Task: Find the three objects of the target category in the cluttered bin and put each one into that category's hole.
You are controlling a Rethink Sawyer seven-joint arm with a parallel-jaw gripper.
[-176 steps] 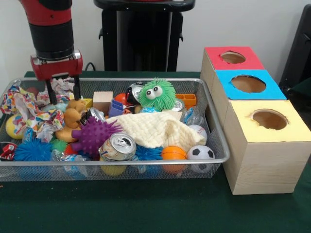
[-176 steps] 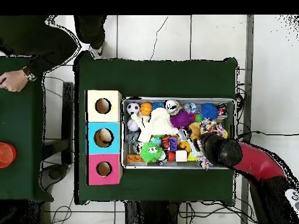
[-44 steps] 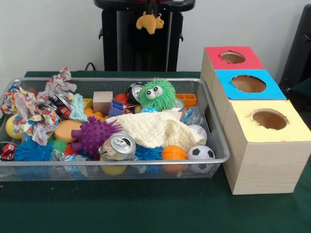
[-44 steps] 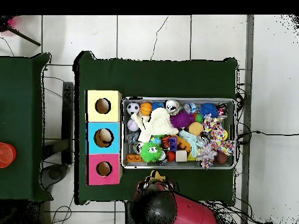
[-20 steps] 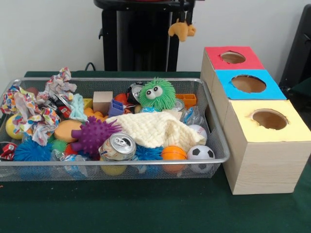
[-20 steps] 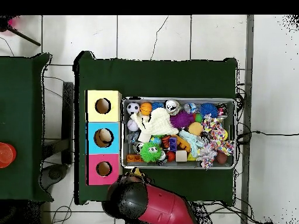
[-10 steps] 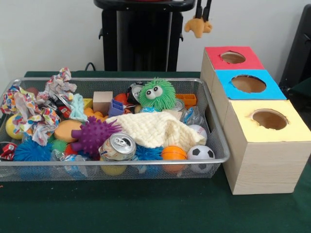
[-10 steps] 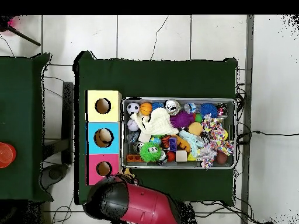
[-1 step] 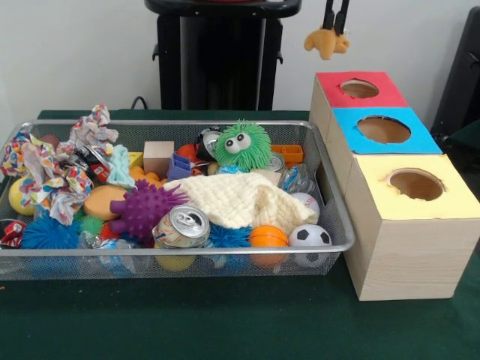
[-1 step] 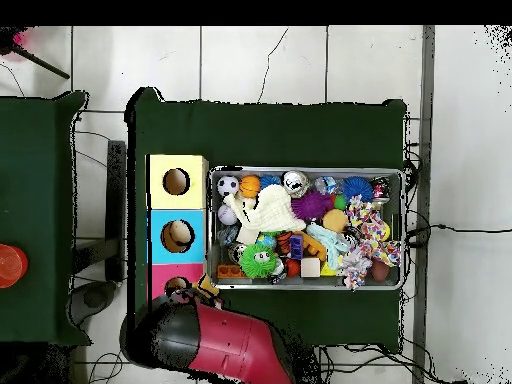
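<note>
A small tan plush animal toy [image 9: 326, 41] is gripped between the two black jaws of the gripper [image 9: 335, 25], which are clenched on its upper part at the top edge of the front view. The toy is held in the air, above and just behind the red-topped wooden box with a round hole [image 9: 358, 88], nearer its bin-side edge than its hole. In the overhead view the red and black arm [image 10: 215, 345] is seen reaching over that box's corner, and the toy [image 10: 206, 287] peeks out beside it.

Three wooden boxes are lined up in a row on the dark green tabletop [image 9: 225, 322]: the red-topped one, a blue-topped box with a round hole [image 9: 383, 129] and a yellow-topped box with a round hole [image 9: 415, 184].

Beside them a wire mesh bin [image 9: 180, 262] is filled with clutter: a green furry ball with googly eyes [image 9: 241, 145], a cream knitted cloth [image 9: 240, 199], a purple spiky ball [image 9: 144, 207], a dented silver drink can [image 9: 182, 226], a small soccer ball [image 9: 309, 235], an orange ball [image 9: 268, 236], a blue spiky ball [image 9: 46, 232], a plain wooden cube [image 9: 158, 157] and a colourful patterned rag [image 9: 46, 176]
</note>
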